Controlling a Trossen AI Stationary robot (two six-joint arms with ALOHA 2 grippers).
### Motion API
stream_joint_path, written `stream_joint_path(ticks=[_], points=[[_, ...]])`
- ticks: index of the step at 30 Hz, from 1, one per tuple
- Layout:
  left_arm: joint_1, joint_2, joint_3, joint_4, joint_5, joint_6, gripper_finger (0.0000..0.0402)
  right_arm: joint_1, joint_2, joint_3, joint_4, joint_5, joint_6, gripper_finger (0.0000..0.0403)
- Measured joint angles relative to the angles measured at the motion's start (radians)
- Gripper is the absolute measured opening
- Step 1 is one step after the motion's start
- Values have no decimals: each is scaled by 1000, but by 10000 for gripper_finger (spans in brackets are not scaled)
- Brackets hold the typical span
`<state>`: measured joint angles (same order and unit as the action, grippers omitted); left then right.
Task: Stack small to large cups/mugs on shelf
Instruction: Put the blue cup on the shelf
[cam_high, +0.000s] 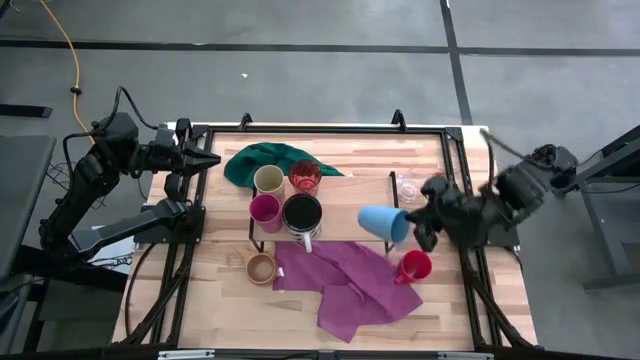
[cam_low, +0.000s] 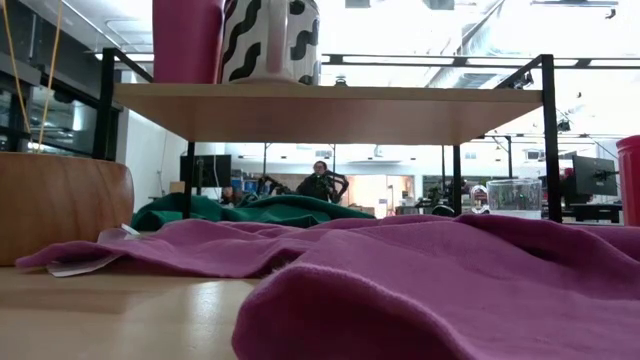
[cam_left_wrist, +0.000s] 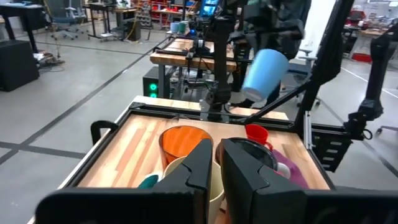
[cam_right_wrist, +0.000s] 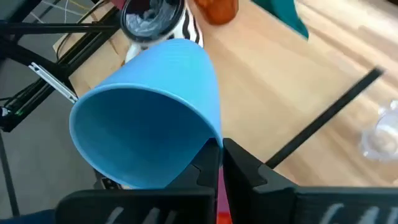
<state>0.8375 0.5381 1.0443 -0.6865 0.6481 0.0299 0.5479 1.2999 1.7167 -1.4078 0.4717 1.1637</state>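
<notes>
Where purple cloth (cam_high: 350, 285) sprawls, slatted tabletop (cam_high: 480, 310) hides.

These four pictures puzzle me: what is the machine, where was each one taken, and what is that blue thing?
It is a robot with two dark arms at a slatted wooden table. One picture looks straight down, one looks level along the tabletop, and two come from cameras on the arms' wrists. On the table stands a low light-wood shelf on black legs, holding a cream cup, a translucent red cup, a magenta cup and a black-and-white striped mug. Around it lie a green cloth, a purple cloth, a tan wooden cup, a red handled mug and a clear glass. The right gripper pinches the rim of a tilted blue cup above the table. The left gripper waits empty, shut, at the left edge.
</notes>
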Motion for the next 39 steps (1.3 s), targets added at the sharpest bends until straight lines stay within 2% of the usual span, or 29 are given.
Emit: stream_joint_path(ticks=[14,18,22,27,34,39], points=[[0,0,0,-31,22,1,24,-514,24,44,90,-456,-545,0],[0,0,0,-44,22,2,24,-633,66,44,89,-597,-665,0],[0,0,0,-48,22,3,24,-728,119,45,89,-682,-773,0],[0,0,0,-48,22,3,24,-798,220,154,29,-689,-908,0],[0,0,0,-48,17,0,24,-837,402,467,-168,-618,-1062,0],[0,0,0,-49,14,-1,24,-844,489,570,-161,-578,-1137,0]])
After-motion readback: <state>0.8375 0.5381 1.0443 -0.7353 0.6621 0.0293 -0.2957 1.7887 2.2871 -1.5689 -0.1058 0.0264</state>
